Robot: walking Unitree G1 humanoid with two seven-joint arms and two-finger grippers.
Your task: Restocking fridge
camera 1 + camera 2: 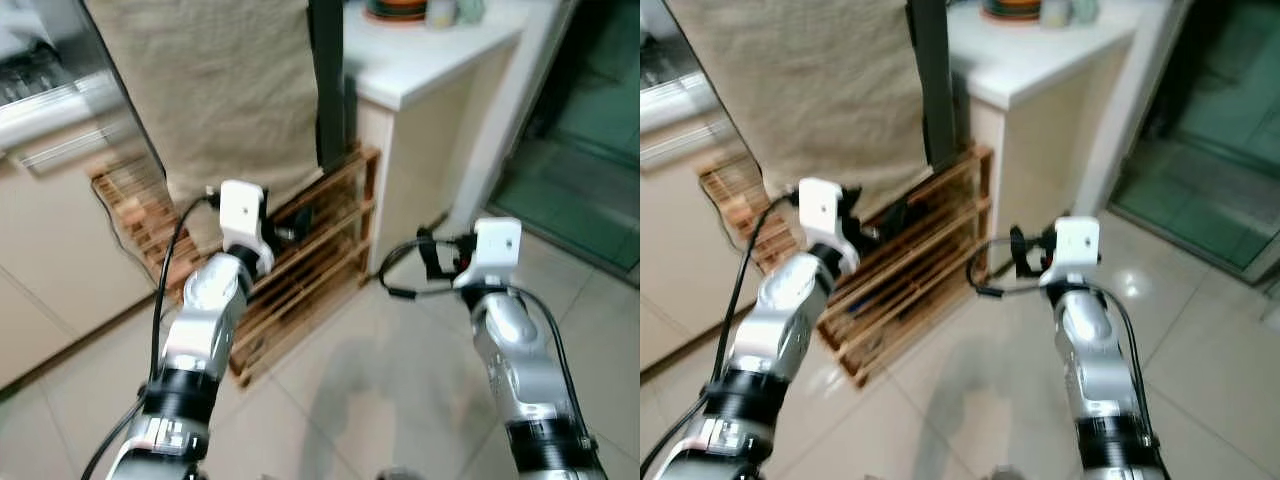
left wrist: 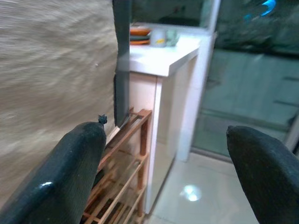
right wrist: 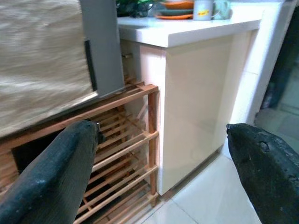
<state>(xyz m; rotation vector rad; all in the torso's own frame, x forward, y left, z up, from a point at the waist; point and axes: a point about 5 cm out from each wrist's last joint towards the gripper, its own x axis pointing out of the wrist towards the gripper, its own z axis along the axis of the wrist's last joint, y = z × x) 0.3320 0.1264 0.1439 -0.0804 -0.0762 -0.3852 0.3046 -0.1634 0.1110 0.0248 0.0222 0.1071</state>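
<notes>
A grey fridge (image 1: 325, 80) stands ahead on a low wooden slatted rack (image 1: 320, 250), with a beige cloth (image 1: 210, 90) draped over its front. My left gripper (image 2: 166, 135) is held up in front of the cloth and rack, open with nothing between its fingers. My right gripper (image 3: 161, 133) hovers over the floor near the rack's right end and the counter's side, also open and empty. In the left eye view both silver arms reach forward, with the left gripper (image 1: 285, 228) close to the rack and the right gripper (image 1: 432, 258) further right.
A white counter (image 1: 430, 55) stands right of the fridge, carrying orange plates (image 3: 175, 7) and a mug (image 3: 203, 9). A cream cabinet (image 1: 50, 230) is on the left. A dark glass door (image 1: 590, 150) lies to the right. Tiled floor (image 1: 380, 380) is below the arms.
</notes>
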